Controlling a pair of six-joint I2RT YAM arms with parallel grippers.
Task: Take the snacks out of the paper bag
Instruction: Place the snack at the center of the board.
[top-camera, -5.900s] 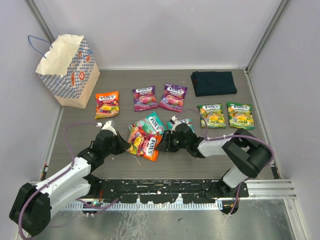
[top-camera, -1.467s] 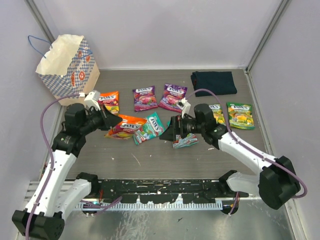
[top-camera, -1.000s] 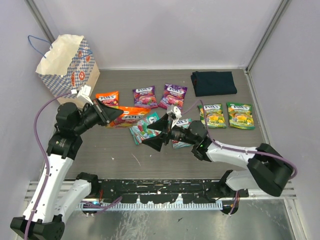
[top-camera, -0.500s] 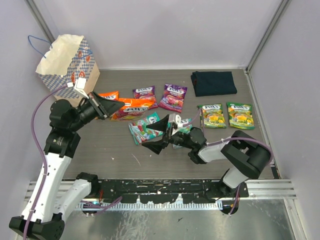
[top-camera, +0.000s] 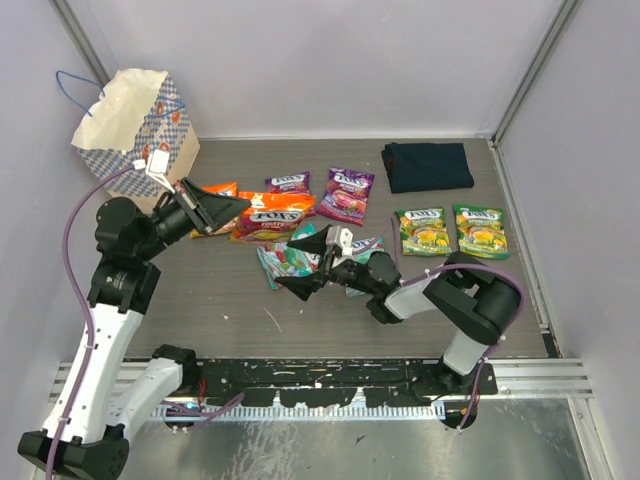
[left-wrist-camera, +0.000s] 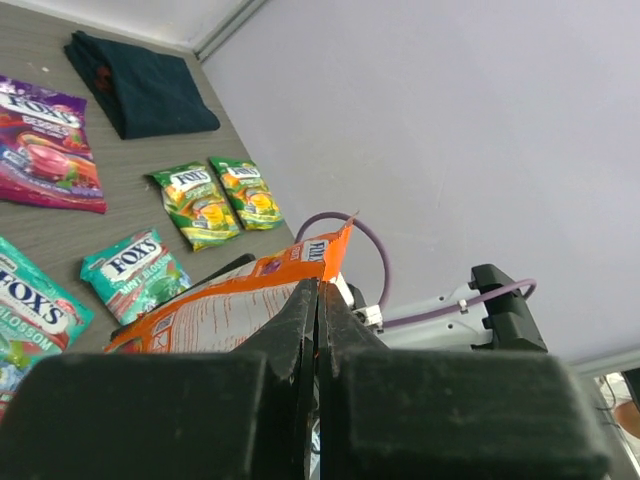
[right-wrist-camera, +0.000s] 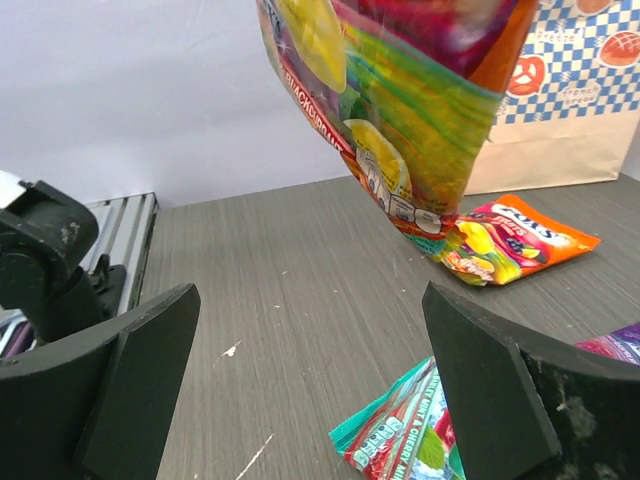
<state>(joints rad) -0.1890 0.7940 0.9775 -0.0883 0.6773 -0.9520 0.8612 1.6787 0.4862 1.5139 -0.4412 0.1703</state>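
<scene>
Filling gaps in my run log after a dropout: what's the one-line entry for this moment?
left tool: shut on orange packet, held aloft | right tool: open, over teal packet | paper bag: upright, far left

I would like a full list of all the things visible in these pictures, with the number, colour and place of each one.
paper bag: one, cream with blue-and-white checks, standing at the far left corner of the table.
orange-red packets: two; one lying near the bag, one held in the air.
purple packets: two, far middle of the table.
green packets: two, side by side on the right.
teal packets: two, middle of the table.
cloth: one, dark navy, folded, far right.
table: one, dark grey.
left pincer: shut on one orange-red packet.
right pincer: open, holding nothing, above the teal packets.
</scene>
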